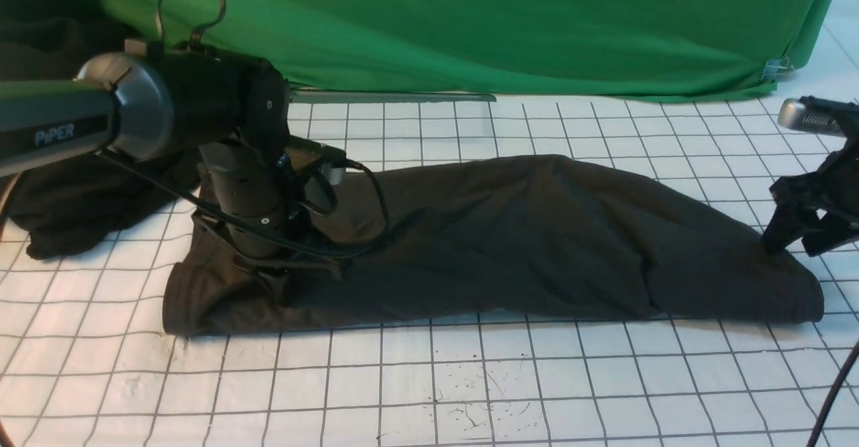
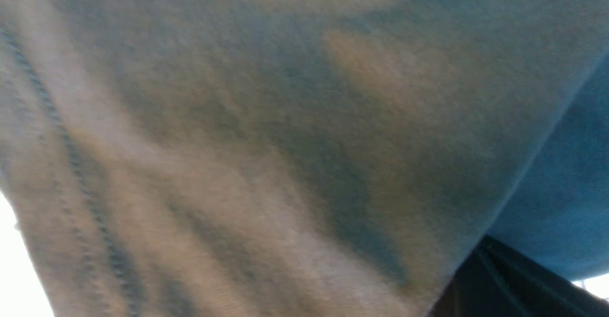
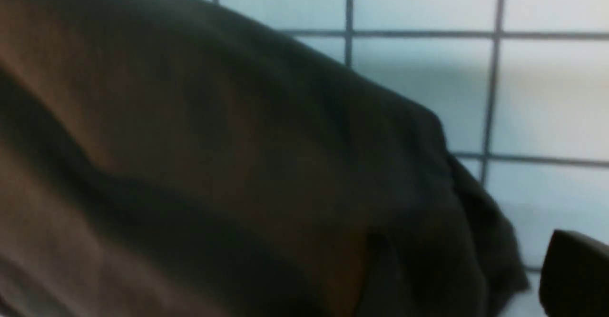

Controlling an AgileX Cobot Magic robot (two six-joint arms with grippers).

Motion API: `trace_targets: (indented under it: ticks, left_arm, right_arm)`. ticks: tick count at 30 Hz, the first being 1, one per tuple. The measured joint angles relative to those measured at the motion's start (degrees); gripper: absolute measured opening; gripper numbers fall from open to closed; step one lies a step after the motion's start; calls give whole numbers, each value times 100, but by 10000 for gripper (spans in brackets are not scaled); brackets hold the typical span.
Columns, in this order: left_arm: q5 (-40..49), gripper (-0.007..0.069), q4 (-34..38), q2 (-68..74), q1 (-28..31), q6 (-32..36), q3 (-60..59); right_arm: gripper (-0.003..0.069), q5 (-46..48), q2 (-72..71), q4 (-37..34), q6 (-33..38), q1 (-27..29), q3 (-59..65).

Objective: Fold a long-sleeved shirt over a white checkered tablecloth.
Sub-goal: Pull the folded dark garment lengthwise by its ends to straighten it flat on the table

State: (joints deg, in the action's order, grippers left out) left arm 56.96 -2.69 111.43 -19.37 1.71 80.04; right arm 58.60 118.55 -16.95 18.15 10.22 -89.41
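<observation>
White checkered tablecloth covers the surface, near edge to back. Green cloth hangs behind it. Long-sleeved shirt lies on the tablecloth mid-scene as a long dark band running left to right, humped in the middle, flat at both ends. Black cloth heap sits far left, just beside the shirt's left end. Left claw points down into the shirt's left end, closed, clamped on the fabric; its wrist view is filled with cloth. Right claw at the shirt's right end, jaws apart, one finger beside the hem.
</observation>
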Motion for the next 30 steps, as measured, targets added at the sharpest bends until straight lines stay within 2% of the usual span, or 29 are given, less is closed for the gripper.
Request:
trace_targets:
  ticks: [2, 3, 4, 5, 6, 9, 12, 16, 19, 26, 28, 30]
  left_arm:
    - [-7, -6, -23, 0, 0, 0, 0]
    - [-7, -6, -37, 0, 0, 0, 0]
    - [-7, -6, -37, 0, 0, 0, 0]
    - [-7, -6, -41, 0, 0, 0, 0]
    - [-7, -6, -41, 0, 0, 0, 0]
    - [43, -3, -53, 0, 0, 0, 0]
    - [108, -4, -67, 0, 0, 0, 0]
    - [207, -4, -81, 0, 0, 0, 0]
    - [224, -4, -86, 0, 0, 0, 0]
    - [247, -4, -86, 0, 0, 0, 0]
    - [247, -4, -124, 0, 0, 0, 0]
    - [308, -4, -181, -11, 0, 0, 0]
  right_arm:
    - [387, -5, 153, -17, -6, -83, 0]
    - [321, -12, 210, -17, 46, -126, 0]
    - [321, -12, 219, -17, 46, -126, 0]
    - [176, -69, 250, -25, 118, -188, 0]
    - [107, -121, 250, -24, 135, -214, 0]
    - [36, -198, 215, 2, 170, -216, -48]
    - [30, -219, 181, 125, 167, -216, -190]
    - [30, -240, 120, 774, -186, -216, -586]
    - [30, -260, 120, 1009, -261, -216, -714]
    - [37, -443, 137, 1116, -182, -218, -803]
    - [73, -530, 143, 1127, -153, -223, -803]
    - [156, -510, 148, 1182, -169, -223, -836]
